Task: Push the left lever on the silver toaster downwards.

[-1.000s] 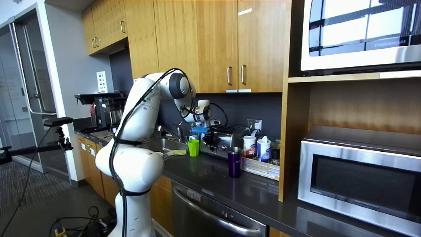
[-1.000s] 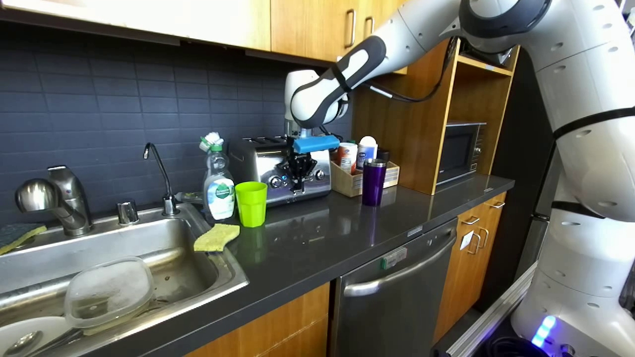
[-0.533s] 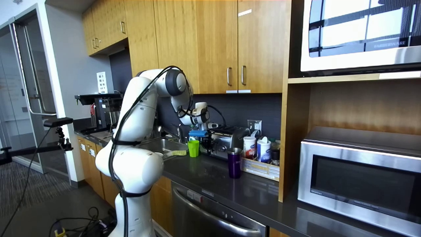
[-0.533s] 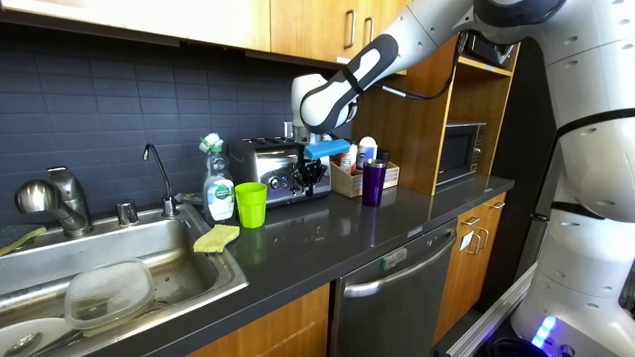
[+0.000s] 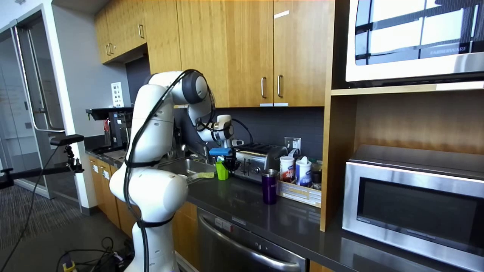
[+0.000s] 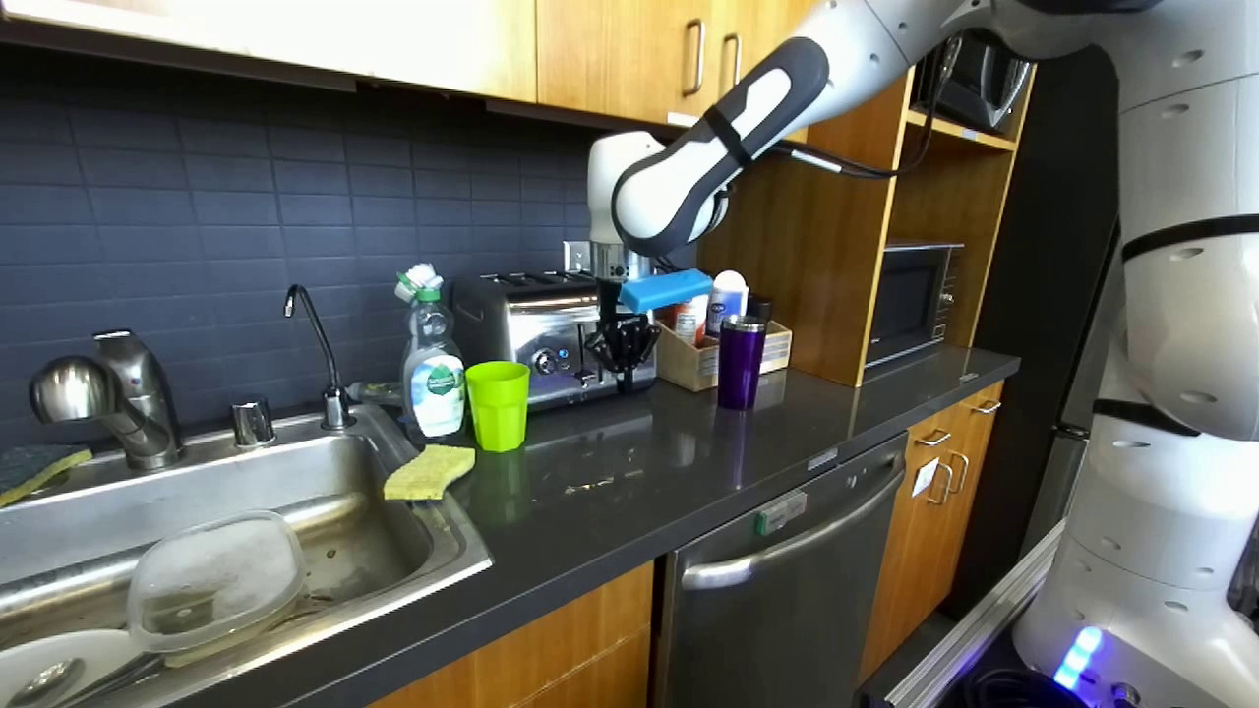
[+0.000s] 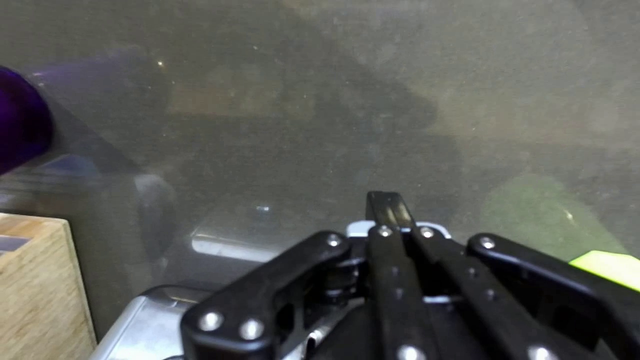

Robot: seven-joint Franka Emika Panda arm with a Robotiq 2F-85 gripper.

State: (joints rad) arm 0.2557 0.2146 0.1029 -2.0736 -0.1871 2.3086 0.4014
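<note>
The silver toaster (image 6: pixel 521 334) stands on the counter against the tiled wall. It also shows in an exterior view (image 5: pixel 261 160), and a corner of it shows in the wrist view (image 7: pixel 145 325). A small dark lever knob (image 6: pixel 587 377) sits low on its front, right of the blue-lit dial. The toaster's right front is partly hidden by my gripper (image 6: pixel 627 382). My gripper hangs pointing down in front of the toaster, apart from it. In the wrist view its fingertips (image 7: pixel 390 207) are together with nothing between them. A blue piece (image 6: pixel 666 290) is fixed above the fingers.
A green cup (image 6: pixel 498 405) and a soap bottle (image 6: pixel 435 374) stand left of the toaster, by the sink (image 6: pixel 364 511) and a yellow sponge (image 6: pixel 430 472). A purple tumbler (image 6: pixel 741 362) and a wooden crate (image 6: pixel 684 362) with canisters stand to the right.
My gripper has drawn back from the toaster front, leftward in an exterior view and rightward in an exterior view. The toaster's lever slots and the low lever knob are now uncovered.
</note>
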